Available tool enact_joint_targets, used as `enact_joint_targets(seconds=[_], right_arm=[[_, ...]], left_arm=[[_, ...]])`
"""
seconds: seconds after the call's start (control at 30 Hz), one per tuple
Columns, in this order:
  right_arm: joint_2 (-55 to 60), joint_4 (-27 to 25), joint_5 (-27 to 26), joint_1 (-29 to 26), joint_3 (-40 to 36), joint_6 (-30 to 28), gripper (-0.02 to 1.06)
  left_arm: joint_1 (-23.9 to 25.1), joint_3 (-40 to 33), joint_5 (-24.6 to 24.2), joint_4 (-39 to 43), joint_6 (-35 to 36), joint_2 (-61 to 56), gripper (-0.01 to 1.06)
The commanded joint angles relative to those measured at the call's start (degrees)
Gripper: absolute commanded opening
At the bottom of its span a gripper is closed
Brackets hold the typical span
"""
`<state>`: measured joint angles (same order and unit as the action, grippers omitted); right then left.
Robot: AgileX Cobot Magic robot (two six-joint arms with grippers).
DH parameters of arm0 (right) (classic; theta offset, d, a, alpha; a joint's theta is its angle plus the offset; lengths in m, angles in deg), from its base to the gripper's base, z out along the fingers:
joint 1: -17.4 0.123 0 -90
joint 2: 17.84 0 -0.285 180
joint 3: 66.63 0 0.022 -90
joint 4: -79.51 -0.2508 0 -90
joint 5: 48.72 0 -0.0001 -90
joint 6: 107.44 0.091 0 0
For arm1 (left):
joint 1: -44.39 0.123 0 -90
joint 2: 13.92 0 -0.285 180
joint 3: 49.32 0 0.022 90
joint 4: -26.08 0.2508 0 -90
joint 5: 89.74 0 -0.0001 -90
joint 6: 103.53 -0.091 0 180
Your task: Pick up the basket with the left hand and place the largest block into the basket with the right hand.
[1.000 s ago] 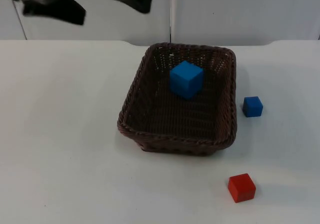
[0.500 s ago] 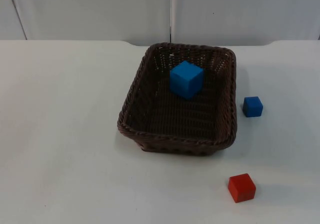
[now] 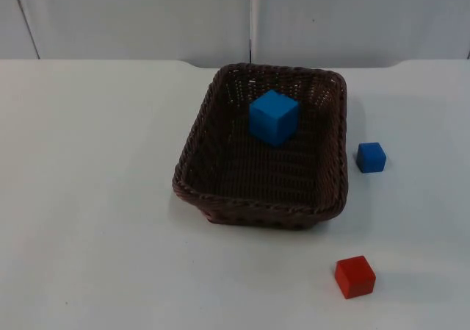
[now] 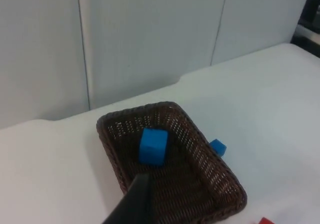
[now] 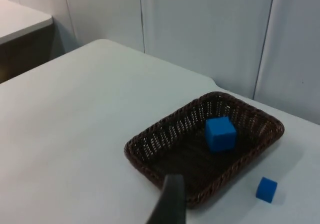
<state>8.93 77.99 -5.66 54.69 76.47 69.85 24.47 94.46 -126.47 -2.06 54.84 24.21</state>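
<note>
The brown wicker basket (image 3: pixel 257 211) rests on the white table, right of centre. Inside it, toward the far end, sits the largest block, a blue cube (image 3: pixel 273 116). The left wrist view looks down from high up on the basket (image 4: pixel 109 151) and the cube (image 4: pixel 153 145), with my left gripper (image 4: pixel 135 204) raised well clear of both. My right gripper (image 5: pixel 170 204) likewise hangs high and back from the basket (image 5: pixel 170 118) and the cube (image 5: pixel 220 133). Both arms are moving.
A small blue block (image 3: pixel 371 156) lies on the table just right of the basket, also seen from the wrists (image 4: pixel 217 147) (image 5: pixel 266 189). A red block (image 3: pixel 355 276) sits near the front edge, right of centre. The grey partition wall (image 3: pixel 147 14) closes the back.
One second ago the left arm hung at the upper left of the top view; it has since drawn back out of that view. Basket and blocks have not moved.
</note>
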Motion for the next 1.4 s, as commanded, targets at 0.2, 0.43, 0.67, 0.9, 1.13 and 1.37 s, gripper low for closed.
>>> enact_joint_targets(seconds=[0.2, 0.43, 0.67, 0.9, 1.13, 1.37], right_arm=[[-9.93, -0.76, 8.67, -0.05, -2.84, -0.28, 0.72], [-16.41, -0.76, 15.31, -0.05, -2.84, -0.14, 0.72], [-18.99, -0.56, 20.93, -0.05, -2.84, 0.28, 0.72], [-18.99, -0.76, 22.66, -0.05, -5.6, 0.28, 0.72], [-18.99, -2.26, 18.99, -0.05, -10.27, 0.28, 0.72], [-18.99, -2.02, 18.81, -0.05, -10.95, 0.68, 0.72]], left_arm=[[-0.06, -4.22, -5.67, 4.9, 4.7, -11.08, 1.05], [-0.06, -7.68, -9.07, 10.99, 11.79, -19.84, 1.05], [-0.06, -7.68, -13.65, 16.65, 14.19, -26.23, 1.05], [-0.06, -7.68, -20.92, 26.44, 21.1, -30.34, 1.05], [-0.06, -11.35, -22.93, 30.43, 24.9, -30.34, 1.05], [-0.06, -11.77, -24.02, 29.95, 24.9, -30.34, 1.05]])
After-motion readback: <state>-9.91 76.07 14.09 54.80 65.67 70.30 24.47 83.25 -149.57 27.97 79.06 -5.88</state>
